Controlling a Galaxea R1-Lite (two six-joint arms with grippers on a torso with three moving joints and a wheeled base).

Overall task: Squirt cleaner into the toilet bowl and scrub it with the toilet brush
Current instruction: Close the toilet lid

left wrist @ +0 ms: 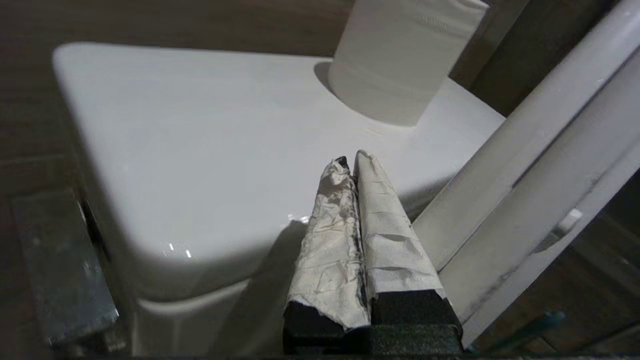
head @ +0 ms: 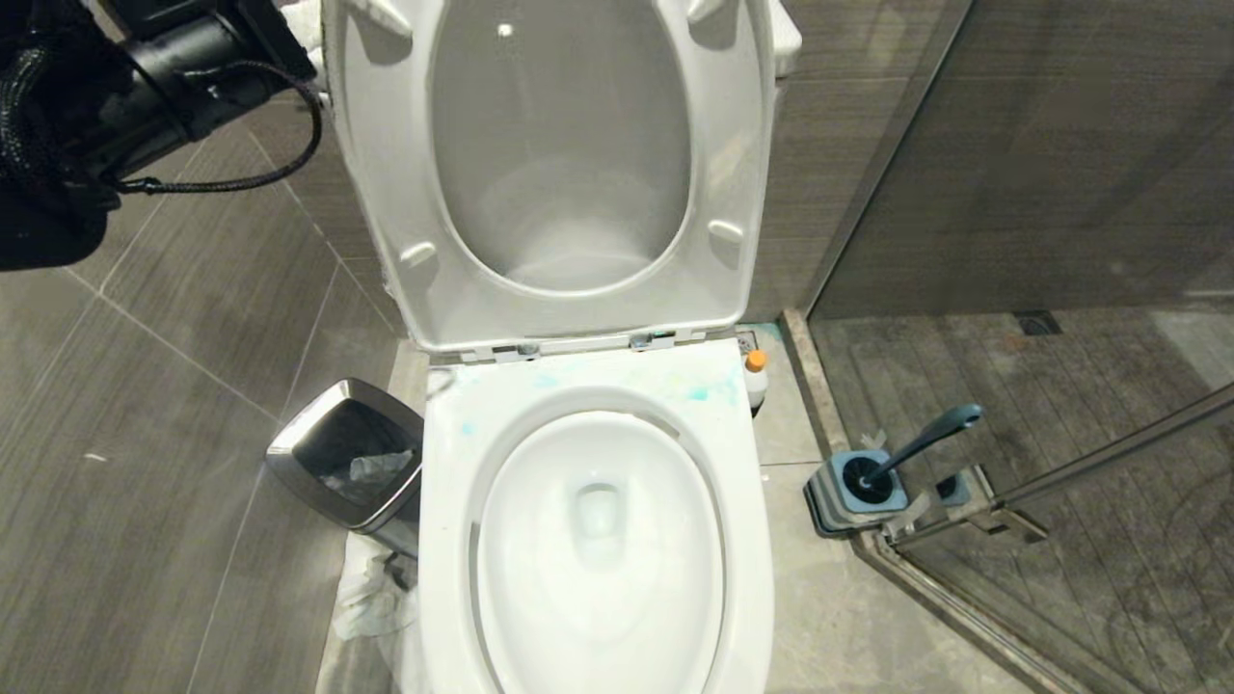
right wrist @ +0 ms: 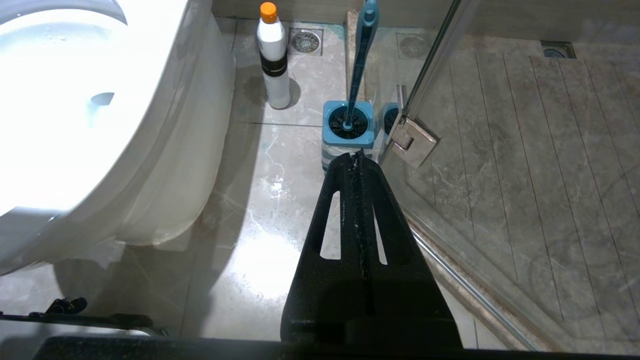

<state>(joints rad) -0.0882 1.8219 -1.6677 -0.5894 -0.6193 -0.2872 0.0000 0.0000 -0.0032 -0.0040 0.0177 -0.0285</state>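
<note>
One toilet bowl (head: 598, 540) fills the frame's lower centre, one cleaner (head: 756, 378) stands right of its hinge, one toilet brush (head: 921, 441) sits in its holder (head: 853, 496) at right, and both tools, left (left wrist: 350, 162) and right (right wrist: 357, 157), are pressed together, empty.

Legible text, labels, brands, numbers, signs: none found in any view.

- Cleaner (right wrist: 273, 55), beyond the right hand (right wrist: 356, 159): white body with orange cap and a plain black band; no lettering can be made out on it.
- Toilet brush (right wrist: 361, 60), just past the same hand: no marking to be read.
- Toilet bowl (head: 453, 540): unmarked ceramic, only teal-blue smears on the rim.
</note>
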